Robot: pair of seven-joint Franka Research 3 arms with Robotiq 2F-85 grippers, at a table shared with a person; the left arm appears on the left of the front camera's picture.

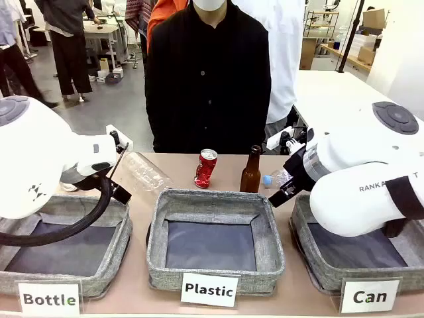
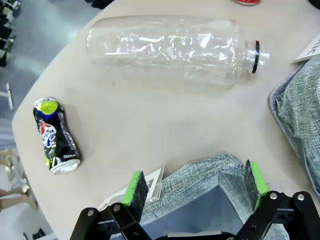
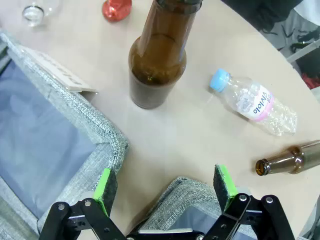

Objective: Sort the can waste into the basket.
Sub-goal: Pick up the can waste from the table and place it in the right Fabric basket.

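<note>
Two crushed cans are out on the tan surface (image 1: pixel 291 162), neither in the basket (image 1: pixel 306 245). The red can (image 1: pixel 205 167) stands upright but dented and bent at the far edge, in front of the person (image 1: pixel 209 73) in a black shirt. It has a silver top and sits behind the middle bin (image 1: pixel 215 199), which carries the card "Plastic". Just beside it on the right is a smooth brown glass bottle (image 1: pixel 250 171), upright, narrow neck, no cap.

The black can (image 2: pixel 55 136) lies on its side near the surface's rounded corner, crumpled at the waist, with red, white and yellow-green print. It is well apart from the basket. Near it is a large clear plastic bottle (image 2: pixel 170 47), on its side, ribbed and wrinkled, with a dark neck ring.

The basket is square, coarse grey woven fabric with dark blue-grey lining and a white "Can" card (image 1: pixel 370 296) at its front. The like bin (image 1: pixel 66 265) on the other side is marked "Bottle".

The left tool (image 2: pixel 195 182) is released, its green pads (image 2: pixel 135 186) spread wide, hovering over a grey woven bin corner and gripping nothing. The right tool (image 3: pixel 165 184) is also released and empty, fingers wide over another woven corner. Beyond it are a small crinkled clear bottle (image 3: pixel 252 102) with a blue cap and pink label, lying flat, and a second brown bottle (image 3: pixel 292 160) on its side with an open mouth.
</note>
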